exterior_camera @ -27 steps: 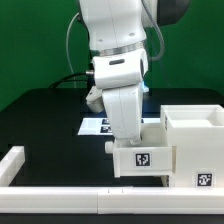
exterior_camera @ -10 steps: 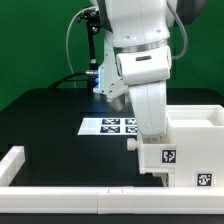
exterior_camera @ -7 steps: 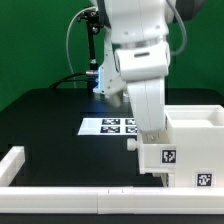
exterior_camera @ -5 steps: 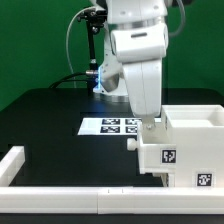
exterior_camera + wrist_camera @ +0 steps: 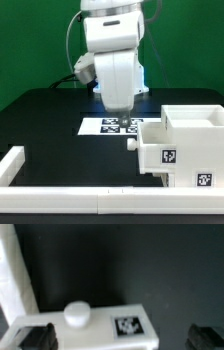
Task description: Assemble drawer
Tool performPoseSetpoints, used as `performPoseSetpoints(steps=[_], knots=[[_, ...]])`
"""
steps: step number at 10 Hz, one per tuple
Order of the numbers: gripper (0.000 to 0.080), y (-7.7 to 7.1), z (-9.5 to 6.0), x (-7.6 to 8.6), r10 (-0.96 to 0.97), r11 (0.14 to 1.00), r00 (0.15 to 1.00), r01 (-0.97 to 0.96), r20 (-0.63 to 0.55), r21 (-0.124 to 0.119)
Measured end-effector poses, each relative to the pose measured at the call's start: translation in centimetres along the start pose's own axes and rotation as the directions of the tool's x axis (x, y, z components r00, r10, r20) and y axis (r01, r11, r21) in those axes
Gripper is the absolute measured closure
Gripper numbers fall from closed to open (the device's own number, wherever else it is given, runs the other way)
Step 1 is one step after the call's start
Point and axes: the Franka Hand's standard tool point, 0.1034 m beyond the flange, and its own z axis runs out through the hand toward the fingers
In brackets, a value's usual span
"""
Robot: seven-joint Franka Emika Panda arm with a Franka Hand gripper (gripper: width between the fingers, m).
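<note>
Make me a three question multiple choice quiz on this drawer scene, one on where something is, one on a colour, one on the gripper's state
1. Where does the small tray sit?
A. against the housing
B. on the marker board
C. beside the arm's base

2. What colour is the table?
A. white
B. black
C. green

3. What is the gripper doing?
A. clamping the tray
B. holding a rail
C. holding nothing

Answers: 1 A, the tray touches the housing's front. 2 B, the surface around the parts is black. 3 C, the wrist view shows its fingers spread above the tray.
</note>
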Motion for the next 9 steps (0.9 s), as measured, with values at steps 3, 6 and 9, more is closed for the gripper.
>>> performPoseSetpoints(steps=[3,6,9], knots=[[0.0151,-0.5,2.4,-1.0,0.010,1.000,1.000,-0.010,-0.012,0.024],[0.0151,-0.5,3.4,0.5,0.029,0.999,0.999,-0.028,-0.018,0.021],[0.0151,-0.6,3.3,4.4,0.076,0.997,0.997,-0.076,-0.021,0.007]])
